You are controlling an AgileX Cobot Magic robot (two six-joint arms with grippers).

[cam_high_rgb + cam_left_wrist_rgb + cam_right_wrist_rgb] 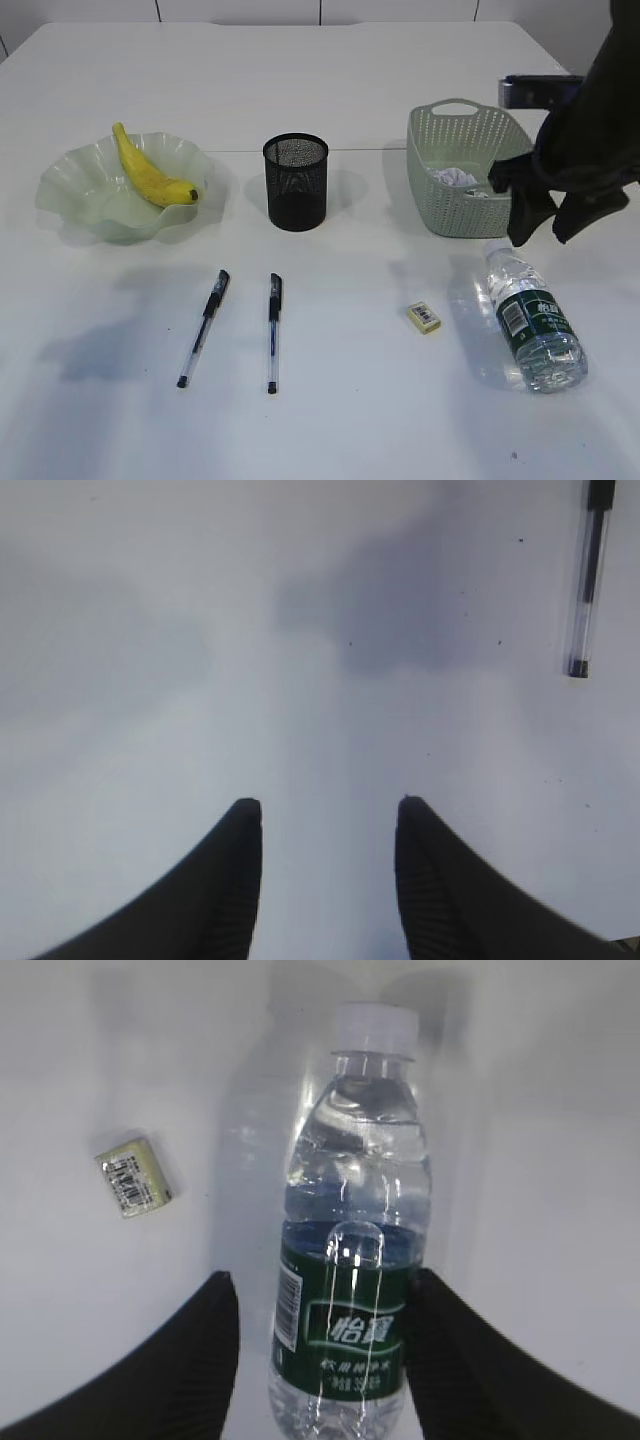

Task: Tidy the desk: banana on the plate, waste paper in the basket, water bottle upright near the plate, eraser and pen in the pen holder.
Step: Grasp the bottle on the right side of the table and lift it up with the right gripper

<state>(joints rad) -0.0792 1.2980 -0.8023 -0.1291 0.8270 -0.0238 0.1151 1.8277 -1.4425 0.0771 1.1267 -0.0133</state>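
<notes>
Your right gripper, jaws wide and holding nothing, hangs above the water bottle, which lies on its side just beside the basket, cap toward it, long axis running between your jaws.

The right arm runs off the exterior view's top and right edges, its dark bulk covering the basket's right end. In the left wrist view a pen is cut off by the top edge, and both fingers leave the frame at the bottom. In the right wrist view the water bottle's base passes out of the bottom edge, the print on the eraser is too small to read, and the crumpled paper shows only partly above the basket rim in the exterior view.
</notes>
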